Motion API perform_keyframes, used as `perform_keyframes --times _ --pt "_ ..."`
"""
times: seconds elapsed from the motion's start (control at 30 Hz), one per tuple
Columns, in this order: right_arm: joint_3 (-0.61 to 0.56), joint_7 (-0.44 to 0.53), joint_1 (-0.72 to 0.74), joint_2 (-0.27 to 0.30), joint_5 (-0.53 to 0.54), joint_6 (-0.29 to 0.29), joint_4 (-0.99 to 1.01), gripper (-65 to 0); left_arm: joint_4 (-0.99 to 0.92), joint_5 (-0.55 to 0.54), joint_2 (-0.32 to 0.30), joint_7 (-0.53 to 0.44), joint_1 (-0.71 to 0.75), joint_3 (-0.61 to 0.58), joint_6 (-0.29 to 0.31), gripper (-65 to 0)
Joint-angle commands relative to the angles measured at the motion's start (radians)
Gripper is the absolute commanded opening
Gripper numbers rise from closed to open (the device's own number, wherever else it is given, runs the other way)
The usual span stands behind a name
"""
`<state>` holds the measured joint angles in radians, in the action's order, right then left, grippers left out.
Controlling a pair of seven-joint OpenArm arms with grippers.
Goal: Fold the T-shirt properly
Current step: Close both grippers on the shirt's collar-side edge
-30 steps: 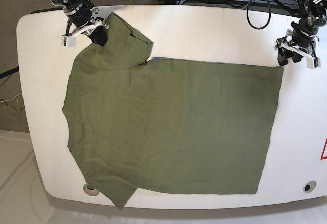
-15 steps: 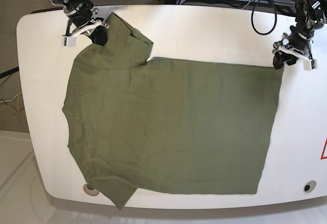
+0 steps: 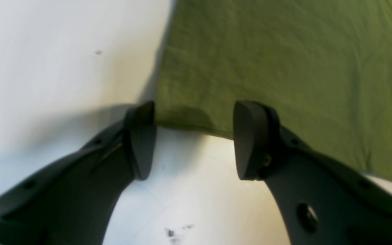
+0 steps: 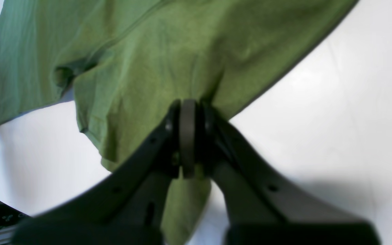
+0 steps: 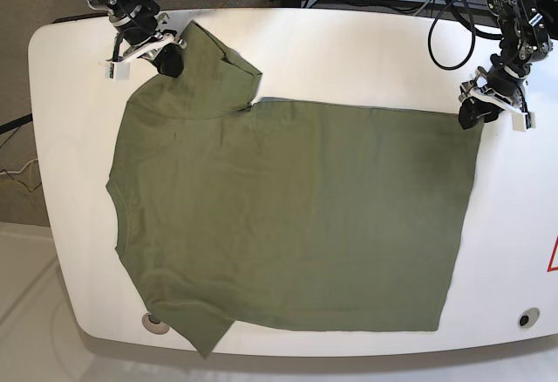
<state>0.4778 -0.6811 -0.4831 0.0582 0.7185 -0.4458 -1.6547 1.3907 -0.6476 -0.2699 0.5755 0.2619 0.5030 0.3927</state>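
Hem corner at the jaws: that relation decides the next move. Left gripper [image 5: 488, 107] poised at 2 o'clock on the table [image 5: 349, 37], fingers spread wide, straddling the far right corner of the T-shirt [image 5: 296, 216]. From the left wrist view, left gripper [image 3: 191, 139] standing open with the cloth corner [image 3: 267, 61] lying just ahead, between the two pads and toward 12 o'clock; one pad [image 3: 141, 139] over bare tabletop beside the side edge, the other [image 3: 250, 139] over the hem. Contact with the fabric not clear from here; nothing gripped yet.

Right gripper [image 5: 161, 51] at 10 o'clock, pressed together on the sleeve region. Confirmed by the right wrist view: right gripper [image 4: 187, 112] pinching a bunch of green cloth [image 4: 141, 61], fabric pulled up into a ridge at the pinch.

Shirt spread flat across the middle of the table, long axis running 9 to 3 o'clock, neckline end toward 9, hem toward 3; sleeve at 7 o'clock hanging a little over the table edge, sleeve at 11 o'clock flipped up by the pinch.

Likely needed next: a short advance and descent of the open left jaws toward the corner, then a close, matching the right arm's hold along the same far edge.
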Motion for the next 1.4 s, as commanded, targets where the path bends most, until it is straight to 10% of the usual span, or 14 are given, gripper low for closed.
perform_keyframes --times 0.0,0.7,0.77,0.83,0.93,1.37 --pt "0.003 -0.015 -0.009 0.004 -0.012 0.003 -0.007 -62.2 0.008 0.014 -0.011 0.015 -0.002 0.004 -0.02 -32.2" --pt "0.005 -0.014 -0.006 0.003 -0.002 -0.008 -0.007 -61.8 0.015 0.005 -0.003 -0.003 -0.002 -0.013 -0.083 -32.9" --pt "0.005 -0.013 -0.005 0.002 -0.002 -0.012 -0.008 -61.9 0.013 0.002 -0.002 -0.009 -0.002 -0.01 -0.077 -35.0" --pt "0.004 -0.016 -0.008 0.003 -0.004 -0.016 -0.007 -62.0 0.015 -0.006 -0.001 -0.037 -0.001 -0.009 -0.024 -57.1" --pt "0.003 -0.016 -0.007 0.002 -0.004 -0.019 -0.007 -62.3 0.014 -0.007 0.001 -0.037 -0.002 -0.011 -0.007 -64.5" --pt "0.005 -0.017 0.0 0.006 -0.004 -0.009 -0.004 -65.0 0.031 -0.006 0.009 -0.038 0.006 -0.024 -0.008 -65.0"
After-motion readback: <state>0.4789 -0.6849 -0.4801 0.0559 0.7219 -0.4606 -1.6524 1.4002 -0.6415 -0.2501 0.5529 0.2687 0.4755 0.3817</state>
